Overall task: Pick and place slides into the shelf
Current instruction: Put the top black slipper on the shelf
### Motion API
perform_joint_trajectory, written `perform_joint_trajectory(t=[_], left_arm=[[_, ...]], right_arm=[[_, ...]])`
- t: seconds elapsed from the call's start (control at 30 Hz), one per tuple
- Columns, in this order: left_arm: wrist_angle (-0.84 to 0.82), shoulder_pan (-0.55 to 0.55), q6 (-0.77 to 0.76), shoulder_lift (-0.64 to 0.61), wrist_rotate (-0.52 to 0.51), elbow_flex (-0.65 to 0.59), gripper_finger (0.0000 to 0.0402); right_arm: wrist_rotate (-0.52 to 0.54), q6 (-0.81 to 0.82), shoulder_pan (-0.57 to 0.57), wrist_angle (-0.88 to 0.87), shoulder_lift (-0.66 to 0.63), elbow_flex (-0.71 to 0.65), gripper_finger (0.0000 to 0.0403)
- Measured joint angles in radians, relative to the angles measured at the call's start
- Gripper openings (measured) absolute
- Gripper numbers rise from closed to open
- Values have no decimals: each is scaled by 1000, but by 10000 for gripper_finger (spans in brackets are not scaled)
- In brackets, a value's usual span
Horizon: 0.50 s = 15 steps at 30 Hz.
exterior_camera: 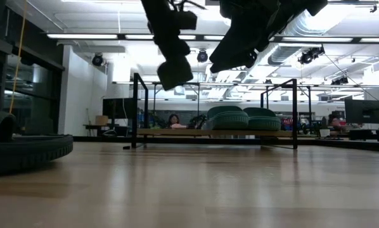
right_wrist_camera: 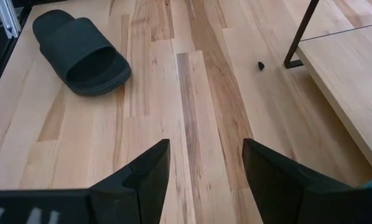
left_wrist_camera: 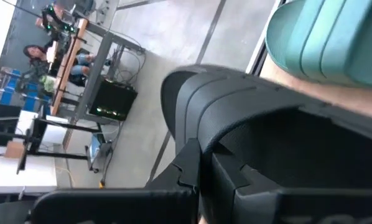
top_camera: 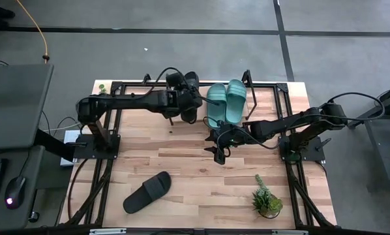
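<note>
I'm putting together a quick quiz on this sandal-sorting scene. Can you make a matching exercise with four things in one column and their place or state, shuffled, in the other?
Things:
1. teal sandals
2. loose black sandal
3. left gripper
4. right gripper

Places or states:
A. open and empty above bare tabletop
B. side by side on the shelf
C. shut on a black sandal at the shelf
D. lying alone on the table, near the front edge

Pairs: 1-B, 2-D, 3-C, 4-A
</note>
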Motion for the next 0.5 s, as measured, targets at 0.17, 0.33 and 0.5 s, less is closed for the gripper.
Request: perform_joint_trajectory(t=[0.17,0.33,0.5], left_arm=[[-14,38,-38,46,35,-2,0],[-21,72,-42,102,43,-2,0],[-60,88,-64,144,43,-2,0]], right_arm=[[-1,0,0,-4,0,0,193],[-6,3,0,-5,0,0,193],[-6,6,9,-5,0,0,193]])
